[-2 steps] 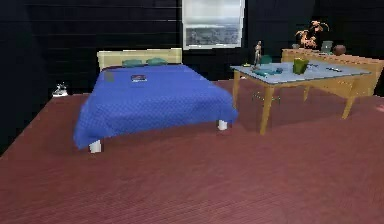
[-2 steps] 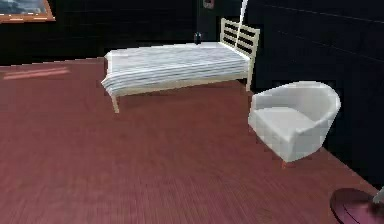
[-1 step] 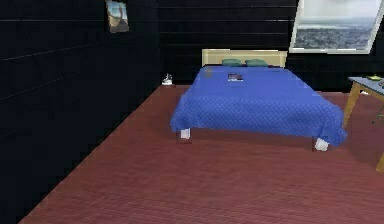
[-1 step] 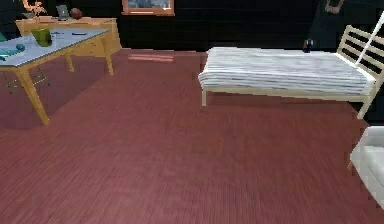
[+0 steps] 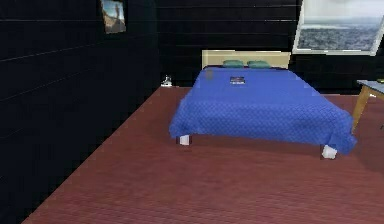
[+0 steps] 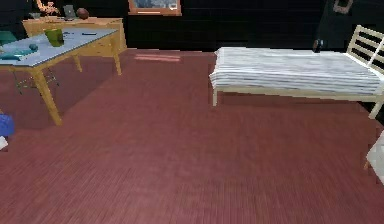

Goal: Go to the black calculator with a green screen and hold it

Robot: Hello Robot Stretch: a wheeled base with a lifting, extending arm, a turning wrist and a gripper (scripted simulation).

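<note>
Jaws and arm pose alike cannot be told from these views. A small dark flat object (image 5: 237,80), likely the calculator, lies on the blue quilted bed (image 5: 270,115) near its green pillows (image 5: 246,64), perhaps set down there for easy reach, well apart from the robot across the red-brown plank floor (image 5: 200,185).

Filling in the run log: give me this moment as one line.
ahead: blue bed, small dark thing on it | arm side: table, striped bed | floor: red
</note>
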